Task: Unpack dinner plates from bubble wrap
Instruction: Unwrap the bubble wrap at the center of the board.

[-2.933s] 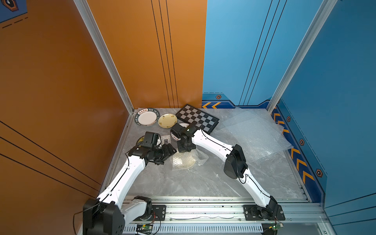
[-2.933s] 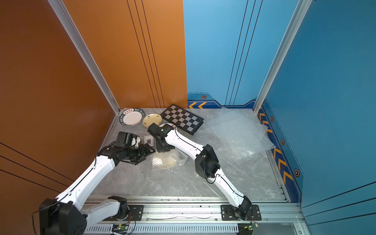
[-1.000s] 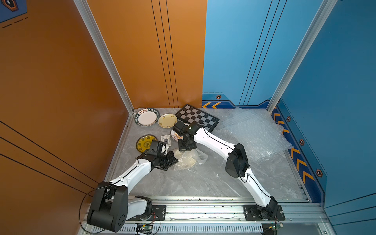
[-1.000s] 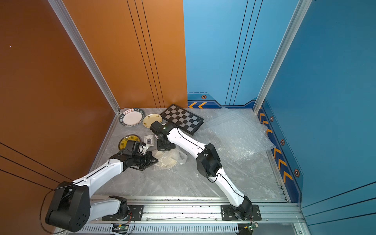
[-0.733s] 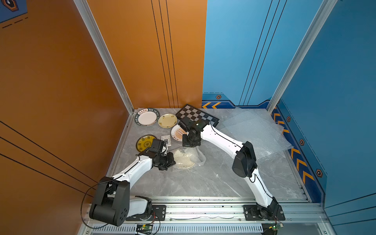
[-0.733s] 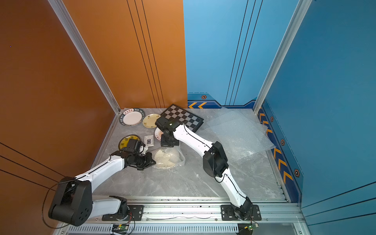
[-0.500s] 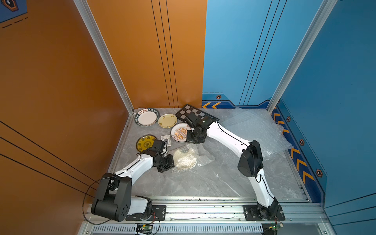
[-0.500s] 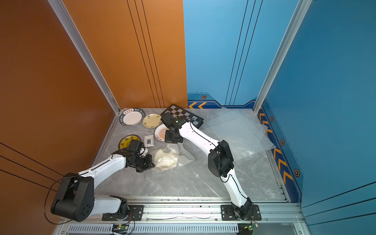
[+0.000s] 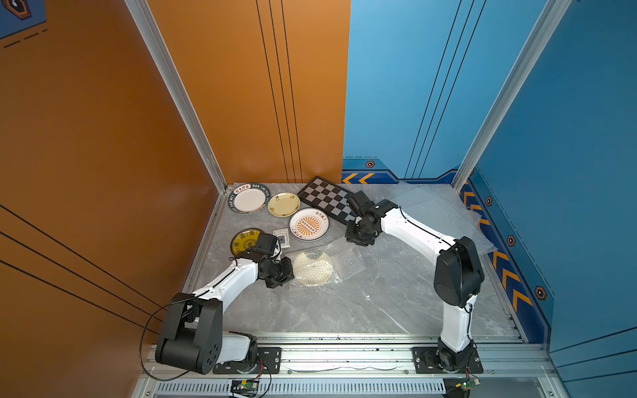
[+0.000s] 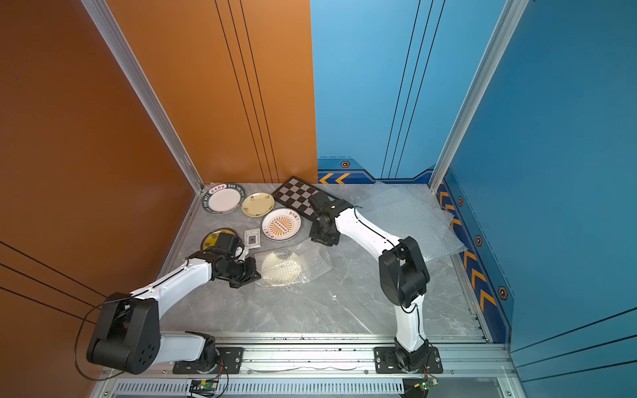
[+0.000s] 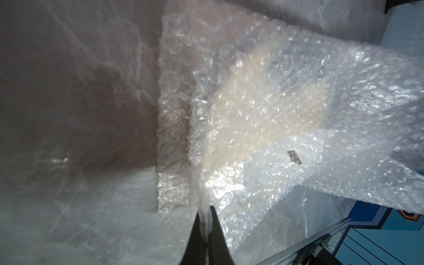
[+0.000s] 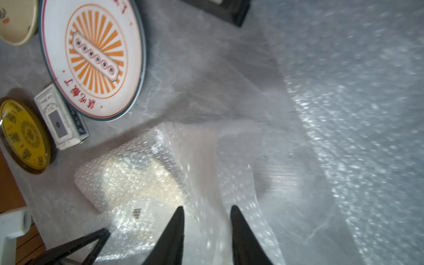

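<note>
Nearest the rail (image 9: 344,341), the left pincer (image 9: 281,275) is laid low over the tabletop (image 9: 344,310). It is pressed together on a thin fold at the edge of the bubble wrap (image 9: 346,262). Just beyond it the wrapped plate (image 9: 312,268) is seen lying flat, cream through the film.

The wrap is judged light, limp and slick. It is expected to follow a pull from an edge or corner, and to slip if only a sliver is pinched. The plate is judged stiff, heavier and breakable. It is best kept flat while the sheet is drawn off, and taken by the rim only once bare.

Farther on, the right pincer (image 9: 358,237) is held by the sheet's far corner with its fingers spread. Whether film touches them cannot be told.

Beyond, four bare plates are set out: the dark-rimmed yellow plate (image 9: 245,240), the sunburst plate (image 9: 309,224), the pale yellow plate (image 9: 283,204) and the lettered plate (image 9: 249,199). A small card (image 9: 282,238) box lies among them. A checkerboard (image 9: 325,200) and loose sheets (image 9: 437,213) are seen at the back.

The pinch itself is shown most clearly in the left wrist view; in both top views it is hidden behind the wrist. The gap between the right fingers is shown only in the blurred right wrist view. The whole layout is given only in the top views.
</note>
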`<state>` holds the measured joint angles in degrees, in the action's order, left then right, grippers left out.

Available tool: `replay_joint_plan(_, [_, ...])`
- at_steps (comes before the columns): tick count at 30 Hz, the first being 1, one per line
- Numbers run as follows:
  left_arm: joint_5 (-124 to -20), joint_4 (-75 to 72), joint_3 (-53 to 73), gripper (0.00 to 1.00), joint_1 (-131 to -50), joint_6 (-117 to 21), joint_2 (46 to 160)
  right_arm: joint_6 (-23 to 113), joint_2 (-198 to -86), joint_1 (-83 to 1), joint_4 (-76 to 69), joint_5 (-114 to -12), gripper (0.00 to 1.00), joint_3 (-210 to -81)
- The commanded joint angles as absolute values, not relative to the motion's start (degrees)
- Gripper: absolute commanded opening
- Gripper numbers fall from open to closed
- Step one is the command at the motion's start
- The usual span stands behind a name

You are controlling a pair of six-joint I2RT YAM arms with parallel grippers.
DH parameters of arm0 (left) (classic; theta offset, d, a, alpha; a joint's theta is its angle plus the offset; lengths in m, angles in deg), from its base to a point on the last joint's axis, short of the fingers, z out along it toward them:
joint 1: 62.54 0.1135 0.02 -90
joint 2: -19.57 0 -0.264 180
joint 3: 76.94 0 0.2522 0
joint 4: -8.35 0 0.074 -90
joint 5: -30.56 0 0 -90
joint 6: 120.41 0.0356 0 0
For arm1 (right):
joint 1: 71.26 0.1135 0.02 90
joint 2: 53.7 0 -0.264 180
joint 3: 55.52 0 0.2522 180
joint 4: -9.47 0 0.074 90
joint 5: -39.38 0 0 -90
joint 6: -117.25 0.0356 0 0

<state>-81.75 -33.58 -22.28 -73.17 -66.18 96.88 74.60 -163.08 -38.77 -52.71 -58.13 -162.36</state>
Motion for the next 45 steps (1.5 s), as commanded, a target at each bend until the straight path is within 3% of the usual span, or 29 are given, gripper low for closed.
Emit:
replay_joint_plan(1, [-82.2, -35.4, -21.3, 0.00, -72.5, -65.1, 97.3, 74.5, -157.6, -42.0, -50.0, -56.9, 0.58, -156.3])
replay_joint_plan(10, [-83.9, -35.5, -20.7, 0.13, -72.0, -65.9, 97.0, 69.6, -148.1, -41.4, -49.3, -55.4, 0.62, -154.6])
replay_joint_plan(11, [-84.0, -35.5, -20.6, 0.13, -71.9, -66.1, 96.6, 68.4, -148.5, -40.1, -48.7, -57.0, 0.69, -155.6])
replay_joint_plan(14, [-85.2, -35.4, -20.2, 0.10, -71.9, -66.6, 95.5, 67.2, -151.3, -37.2, -48.5, -62.3, 0.74, -159.0])
replay_joint_plan(27, [-100.5, -24.5, -25.6, 0.11, -76.3, -66.0, 85.6, 69.7, -154.5, -35.9, -46.7, -67.9, 0.75, -161.1])
replay_joint_plan(37, [-101.9, -23.3, -27.5, 0.24, -85.8, -66.4, 84.3, 70.5, -161.2, -31.5, -46.6, -75.6, 0.76, -163.6])
replay_joint_plan(45, [-102.4, -17.7, -28.7, 0.32, -92.1, -69.2, 85.7, 73.0, -164.0, -26.2, -48.3, -74.4, 0.76, -164.1])
